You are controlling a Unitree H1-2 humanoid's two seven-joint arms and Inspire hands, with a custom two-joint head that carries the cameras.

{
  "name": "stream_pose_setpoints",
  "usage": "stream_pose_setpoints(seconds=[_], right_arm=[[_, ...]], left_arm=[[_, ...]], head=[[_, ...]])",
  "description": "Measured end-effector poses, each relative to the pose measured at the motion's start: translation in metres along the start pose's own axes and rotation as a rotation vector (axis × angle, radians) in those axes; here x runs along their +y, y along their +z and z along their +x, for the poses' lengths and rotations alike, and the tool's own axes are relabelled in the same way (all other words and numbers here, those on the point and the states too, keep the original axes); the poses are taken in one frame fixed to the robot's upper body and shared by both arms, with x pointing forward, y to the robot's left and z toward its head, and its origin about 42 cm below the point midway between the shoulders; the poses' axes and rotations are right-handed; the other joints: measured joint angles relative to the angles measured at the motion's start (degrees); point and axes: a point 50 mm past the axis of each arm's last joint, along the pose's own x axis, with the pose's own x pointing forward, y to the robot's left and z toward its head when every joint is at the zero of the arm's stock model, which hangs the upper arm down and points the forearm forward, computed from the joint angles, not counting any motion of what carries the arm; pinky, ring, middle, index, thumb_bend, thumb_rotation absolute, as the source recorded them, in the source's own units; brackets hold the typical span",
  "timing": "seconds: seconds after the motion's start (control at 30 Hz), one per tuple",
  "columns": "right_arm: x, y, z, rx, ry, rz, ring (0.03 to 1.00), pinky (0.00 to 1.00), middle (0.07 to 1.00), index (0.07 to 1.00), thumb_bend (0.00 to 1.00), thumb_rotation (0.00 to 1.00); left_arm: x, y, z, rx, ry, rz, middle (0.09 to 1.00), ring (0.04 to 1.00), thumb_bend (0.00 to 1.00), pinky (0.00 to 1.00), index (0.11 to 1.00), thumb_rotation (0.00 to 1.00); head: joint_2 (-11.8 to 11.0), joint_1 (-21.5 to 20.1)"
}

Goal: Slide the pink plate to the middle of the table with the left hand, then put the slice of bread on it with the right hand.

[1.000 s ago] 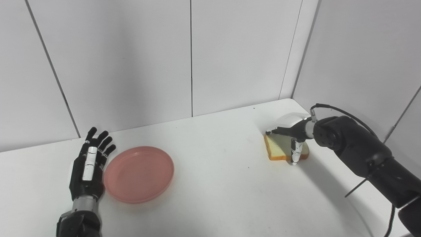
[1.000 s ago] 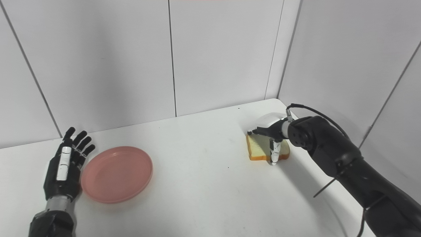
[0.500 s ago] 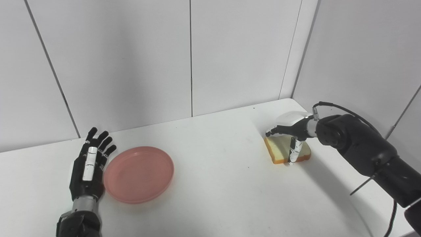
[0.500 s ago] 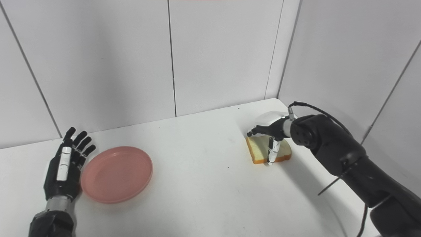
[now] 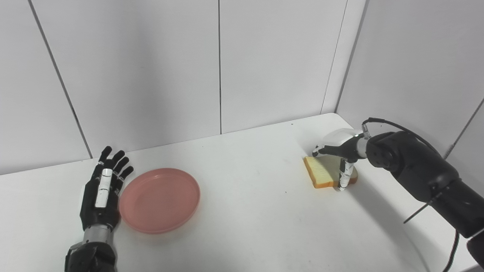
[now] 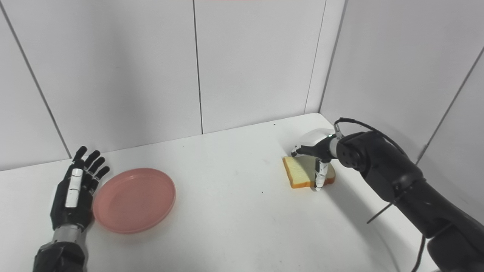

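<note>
The pink plate lies on the white table at the left. My left hand rests flat just left of the plate, fingers spread, open and empty, close to the rim. The slice of bread lies on the table at the far right. My right hand hovers over it, its fingers reaching above the far edge and the thumb pointing down against the front right edge. The bread stays on the table; the hand is not closed on it.
Grey wall panels stand close behind the table and along its right side, right beside the bread. A black cable loops over my right wrist. The table's rounded back right corner is just beyond my right hand.
My right hand has shifted slightly right over the bread, the thumb moving to the front right edge. The bread has turned a little on the table. The left hand and plate have not moved.
</note>
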Motion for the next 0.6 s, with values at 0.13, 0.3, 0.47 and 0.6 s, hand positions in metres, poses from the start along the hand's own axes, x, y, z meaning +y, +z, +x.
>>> stream_pose_setpoints(seconds=[0.13, 0.3, 0.47, 0.6], right_arm=[[0.002, -0.004, 0.002, 0.018, 0.012, 0.002, 1.000, 0.97, 0.993, 0.903, 1.00, 0.26], [0.005, -0.008, 0.004, 0.029, 0.028, 0.013, 0.998, 0.97, 0.984, 0.899, 1.00, 0.27], [0.009, -0.011, 0.009, 0.037, 0.039, 0.032, 0.998, 0.94, 0.981, 0.895, 1.00, 0.30], [0.011, -0.014, 0.012, 0.045, 0.023, 0.053, 0.933, 0.78, 0.948, 0.880, 1.00, 0.24]], left_arm=[[0.000, 0.000, 0.000, 0.001, 0.000, 0.000, 0.835, 0.858, 0.81, 0.80, 0.878, 0.62], [0.000, 0.000, 0.000, 0.001, 0.000, 0.000, 0.836, 0.856, 0.82, 0.80, 0.882, 0.61], [0.000, 0.000, 0.000, 0.001, 0.000, 0.001, 0.848, 0.860, 0.81, 0.81, 0.886, 0.61], [0.000, 0.000, 0.000, 0.002, -0.003, 0.003, 0.844, 0.857, 0.82, 0.80, 0.890, 0.62]], head=[[0.00, 0.09], [0.09, 0.09], [0.09, 0.09], [0.35, 0.44]])
